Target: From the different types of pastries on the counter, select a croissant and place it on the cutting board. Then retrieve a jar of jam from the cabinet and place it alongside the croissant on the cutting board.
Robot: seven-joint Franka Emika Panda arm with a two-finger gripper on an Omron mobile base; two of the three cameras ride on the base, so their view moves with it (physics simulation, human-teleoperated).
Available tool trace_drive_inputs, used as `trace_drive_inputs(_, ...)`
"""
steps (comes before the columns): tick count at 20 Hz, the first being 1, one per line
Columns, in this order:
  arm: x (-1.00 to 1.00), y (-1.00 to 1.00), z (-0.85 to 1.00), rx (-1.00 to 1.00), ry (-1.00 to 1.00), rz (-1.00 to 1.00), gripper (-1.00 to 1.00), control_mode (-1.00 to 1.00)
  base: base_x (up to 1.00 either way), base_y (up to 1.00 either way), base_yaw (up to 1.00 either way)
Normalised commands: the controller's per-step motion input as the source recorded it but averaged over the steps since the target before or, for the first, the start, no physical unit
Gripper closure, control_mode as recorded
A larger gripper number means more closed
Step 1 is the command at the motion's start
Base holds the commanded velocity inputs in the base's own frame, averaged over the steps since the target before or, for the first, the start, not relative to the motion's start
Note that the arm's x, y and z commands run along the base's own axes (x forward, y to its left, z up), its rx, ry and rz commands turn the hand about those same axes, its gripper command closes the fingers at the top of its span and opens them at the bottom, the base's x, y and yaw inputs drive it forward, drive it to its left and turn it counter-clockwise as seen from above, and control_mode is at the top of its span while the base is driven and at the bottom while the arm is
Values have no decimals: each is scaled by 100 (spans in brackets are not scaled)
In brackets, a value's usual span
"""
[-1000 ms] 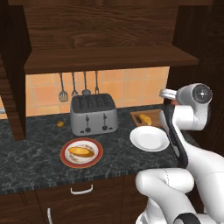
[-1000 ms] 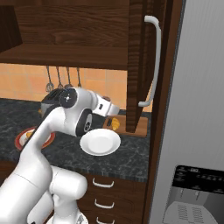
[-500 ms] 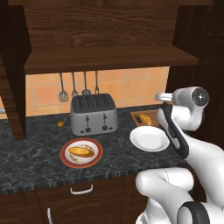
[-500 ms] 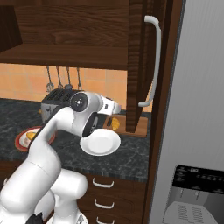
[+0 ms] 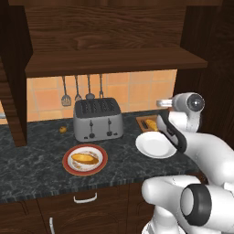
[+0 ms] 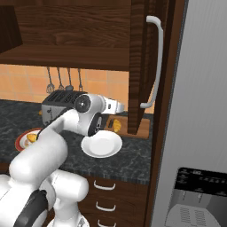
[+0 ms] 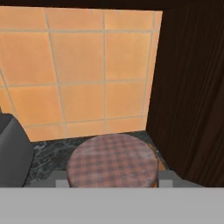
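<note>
The claw (image 7: 112, 186) is clenched on the jam jar (image 7: 112, 161), whose checked lid faces the hand camera. It hangs over the cutting board (image 5: 145, 122), where the croissant (image 5: 152, 124) lies beside a white plate (image 5: 154, 146).

Dim, even rendered light — soft shadows

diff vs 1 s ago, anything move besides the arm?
Only the arm. The wrist swung toward the back wall, over the white plate, toward the cutting board. The gripper is shut on the jar of jam, lid low in the hand view. Unchanged: croissant on the board, larger pastry on the red plate, toaster.
</note>
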Motion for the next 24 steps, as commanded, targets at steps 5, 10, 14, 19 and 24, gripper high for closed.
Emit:
trace_drive_inputs(5,14,-21,-39,10,0,0,100,-100,0,0,0)
trace_drive_inputs(10,10,-42,-19,10,0,-3,100,-100,0,0,0)
trace_drive_inputs(14,12,0,-24,3,0,0,100,-100,0,0,0)
trace_drive_inputs(19,32,-5,-26,0,0,0,100,-100,0,0,0)
trace_drive_inputs(24,30,5,-21,-4,4,0,100,-100,0,0,0)
